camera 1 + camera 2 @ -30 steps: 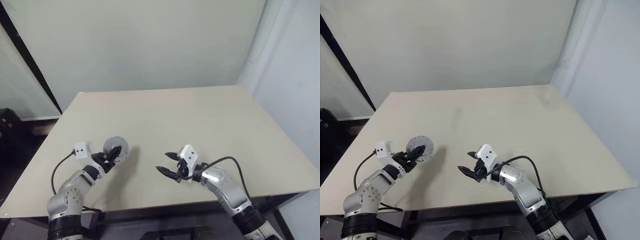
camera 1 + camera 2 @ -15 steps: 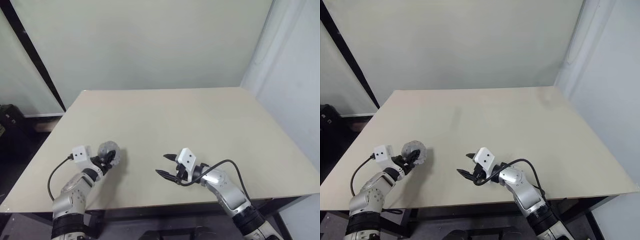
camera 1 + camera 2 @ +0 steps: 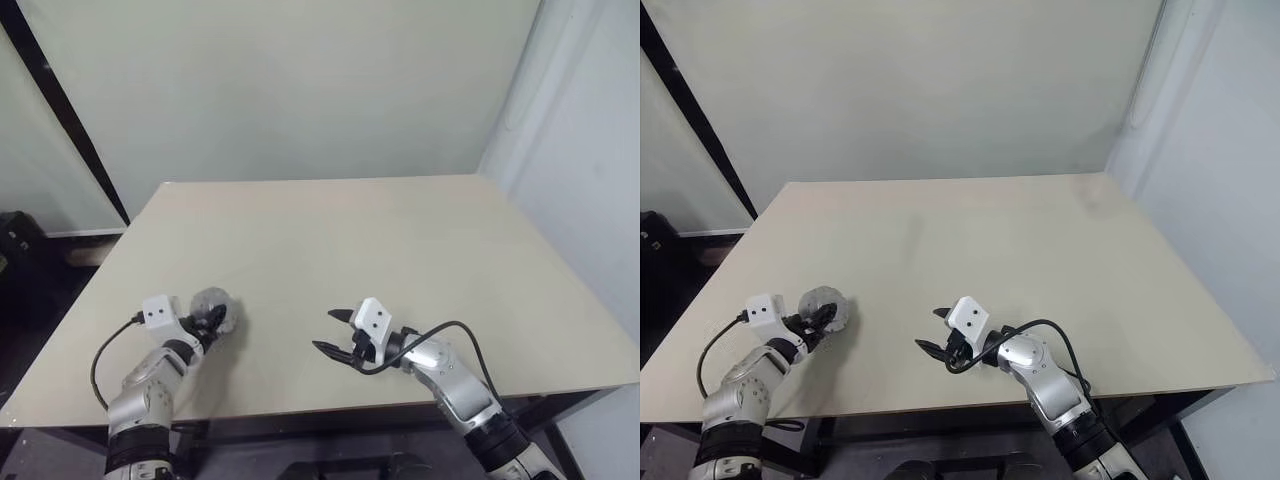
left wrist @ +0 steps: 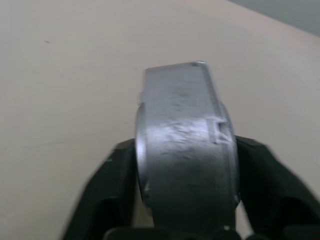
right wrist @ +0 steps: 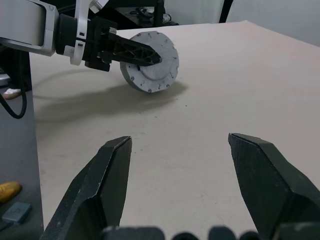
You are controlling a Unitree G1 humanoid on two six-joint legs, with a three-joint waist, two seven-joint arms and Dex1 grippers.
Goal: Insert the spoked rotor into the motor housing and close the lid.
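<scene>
Lowered since a second ago, my left claw (image 3: pixel 212 322) is resting the round silvery-grey metal disc (image 5: pixel 150 61) on the beige worktop (image 3: pixel 400 250), fingers flanking it edge-on; my right claw (image 3: pixel 334 333) is hovering spread, farther away.

Plain beige desk (image 3: pixel 420 240), and pretty much just one thing on it: a grey round motor part (image 5: pixel 151 61) standing on edge near the front left corner.
</scene>
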